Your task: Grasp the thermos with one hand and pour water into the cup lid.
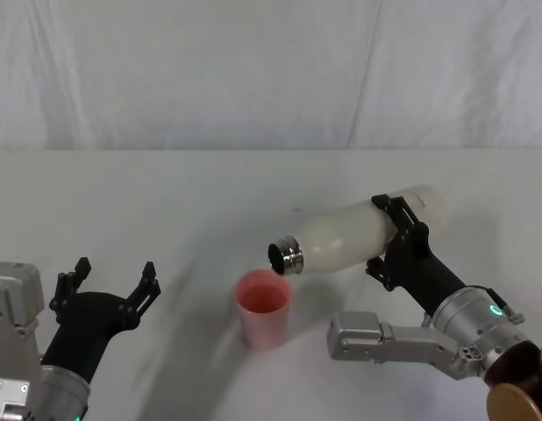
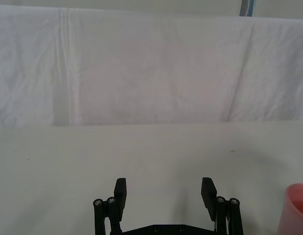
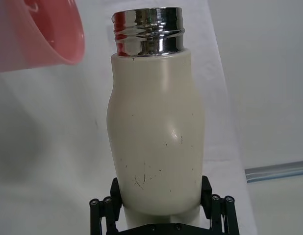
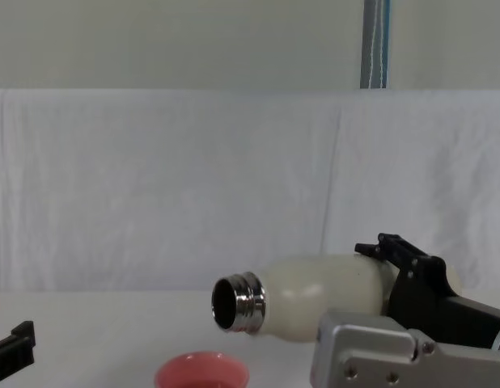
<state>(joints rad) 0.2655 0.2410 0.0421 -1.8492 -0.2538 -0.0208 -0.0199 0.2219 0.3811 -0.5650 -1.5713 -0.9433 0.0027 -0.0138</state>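
- The right gripper (image 1: pixel 395 235) is clenched round the lower body of the thermos (image 1: pixel 359 235), holding it off the table (image 1: pixel 166 202), tipped nearly flat.
- The thermos's open steel neck (image 4: pixel 236 301) points toward the cup lid (image 1: pixel 264 307) and hangs just above its rim, on the side nearer the right arm.
- The cup lid stands upright on the table.
- The left gripper (image 2: pixel 164 194) hovers well apart from the cup lid, on its far side from the thermos, fingers spread and holding nothing.
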